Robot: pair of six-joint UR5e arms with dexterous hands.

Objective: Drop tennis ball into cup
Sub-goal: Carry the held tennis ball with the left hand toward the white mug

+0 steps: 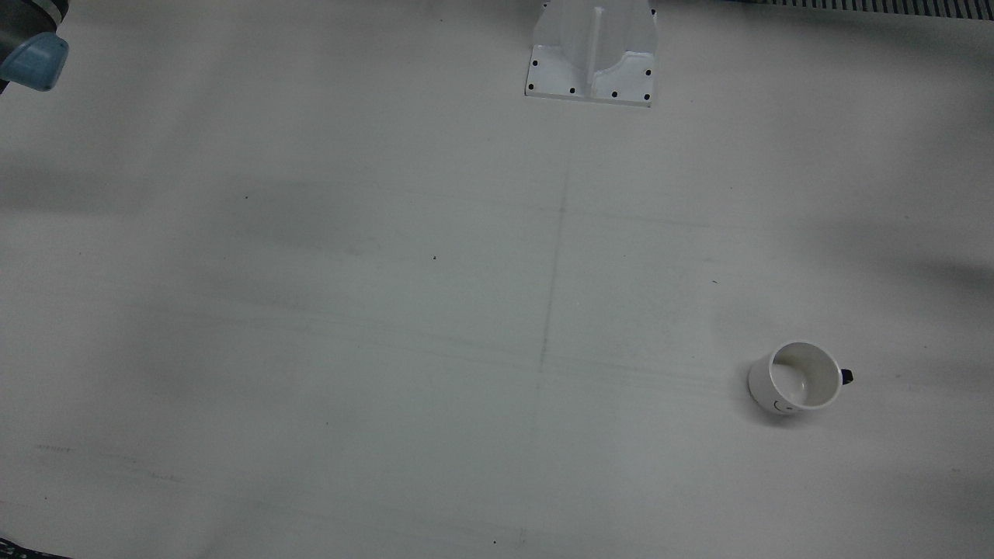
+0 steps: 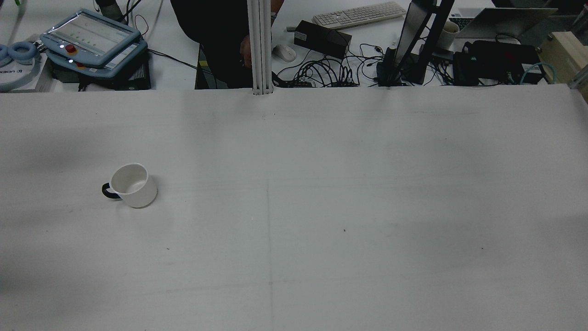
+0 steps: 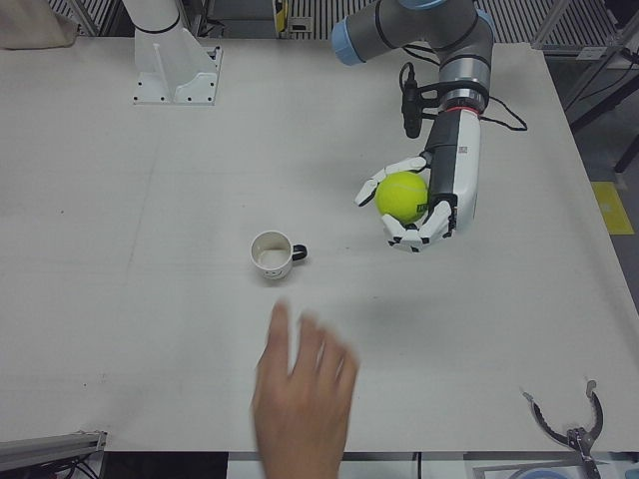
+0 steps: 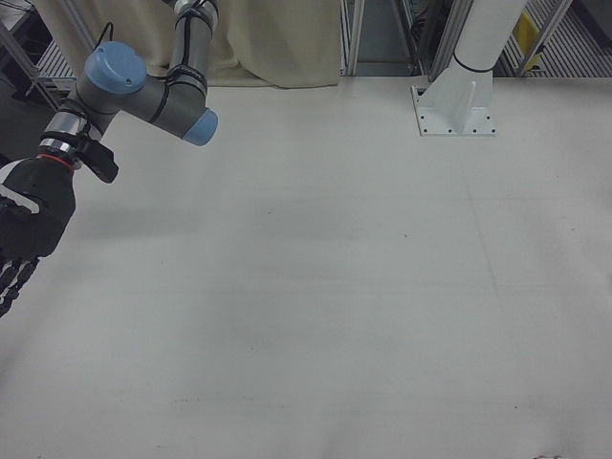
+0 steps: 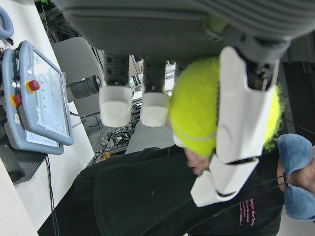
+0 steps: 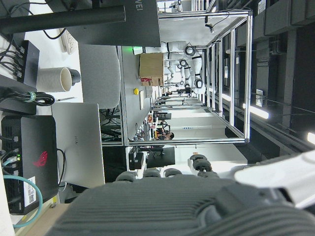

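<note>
A white cup (image 1: 796, 378) with a dark handle stands upright on the table; it also shows in the rear view (image 2: 133, 185) and the left-front view (image 3: 272, 254). My left hand (image 3: 424, 205) is shut on a yellow-green tennis ball (image 3: 402, 197), held above the table to the view's right of the cup and apart from it. The ball (image 5: 206, 108) fills the left hand view between white fingers (image 5: 243, 113). My right hand (image 4: 24, 234) hangs at the table's edge, fingers extended, holding nothing.
A person's bare hand (image 3: 300, 399) reaches over the table's front edge, just short of the cup. An arm pedestal (image 1: 594, 54) stands at the table's robot side. Monitors, cables and a teach pendant (image 2: 92, 39) lie beyond the operators' edge.
</note>
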